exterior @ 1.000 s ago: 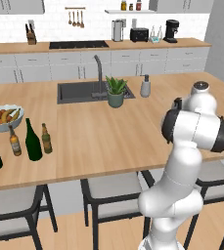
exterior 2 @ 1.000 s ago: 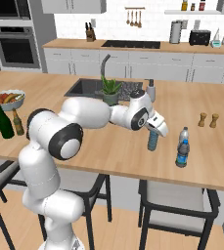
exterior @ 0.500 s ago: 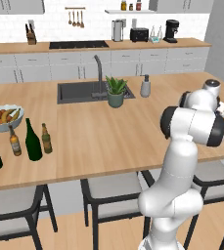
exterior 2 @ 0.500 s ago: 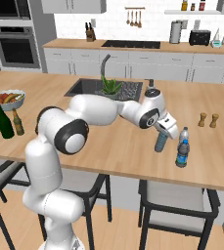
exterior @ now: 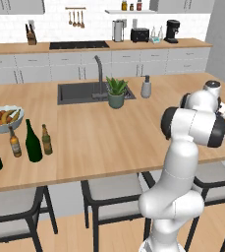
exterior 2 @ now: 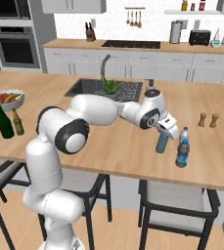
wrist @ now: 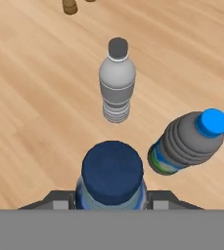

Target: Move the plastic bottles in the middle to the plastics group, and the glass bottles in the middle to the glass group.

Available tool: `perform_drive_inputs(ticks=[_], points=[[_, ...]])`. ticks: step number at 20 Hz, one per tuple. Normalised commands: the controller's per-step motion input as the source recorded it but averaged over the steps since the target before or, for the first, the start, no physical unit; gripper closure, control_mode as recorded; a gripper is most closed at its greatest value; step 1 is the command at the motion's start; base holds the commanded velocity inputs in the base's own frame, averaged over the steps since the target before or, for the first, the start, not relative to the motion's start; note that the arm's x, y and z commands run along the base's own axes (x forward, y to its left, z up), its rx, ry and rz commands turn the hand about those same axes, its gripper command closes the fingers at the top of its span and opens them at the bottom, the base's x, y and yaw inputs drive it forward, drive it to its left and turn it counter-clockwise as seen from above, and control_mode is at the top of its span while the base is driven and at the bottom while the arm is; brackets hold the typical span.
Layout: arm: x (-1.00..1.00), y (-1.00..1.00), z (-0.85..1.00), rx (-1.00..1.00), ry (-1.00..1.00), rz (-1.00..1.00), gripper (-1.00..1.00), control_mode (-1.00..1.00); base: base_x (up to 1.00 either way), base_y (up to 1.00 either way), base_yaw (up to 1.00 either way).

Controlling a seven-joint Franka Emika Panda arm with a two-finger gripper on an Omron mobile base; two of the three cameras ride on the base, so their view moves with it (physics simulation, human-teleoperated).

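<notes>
Your end effector (exterior 2: 163,141) pinches the slim blue plastic bottle (exterior 2: 162,142) just below its cap, low over the tabletop (exterior 2: 108,151) beside the plastics pair (exterior 2: 183,146). I judge it light, smooth and squashy, so keep your hold high. Open wood lies toward you; the front edge is near.
</notes>
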Motion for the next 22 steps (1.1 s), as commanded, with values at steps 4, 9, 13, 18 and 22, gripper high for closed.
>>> perform_drive_inputs(ticks=[4,9,13,18,22], points=[[0.00,0.05,-0.19,-0.14,0.04,-0.09,1.00,-1.00,0.00,0.00,0.00],[0.00,0.00,-0.01,-0.07,0.03,-0.09,1.00,-1.00,0.00,0.00,0.00],[0.15,0.00,0.00,0.00,0.01,-0.07,1.00,-1.00,0.00,0.00,0.00],[0.20,-0.13,0.00,0.00,0.02,-0.09,1.00,-1.00,0.00,0.00,0.00],[0.06,-0.26,0.00,0.02,0.00,-0.11,1.00,-1.00,0.00,0.00,0.00]])
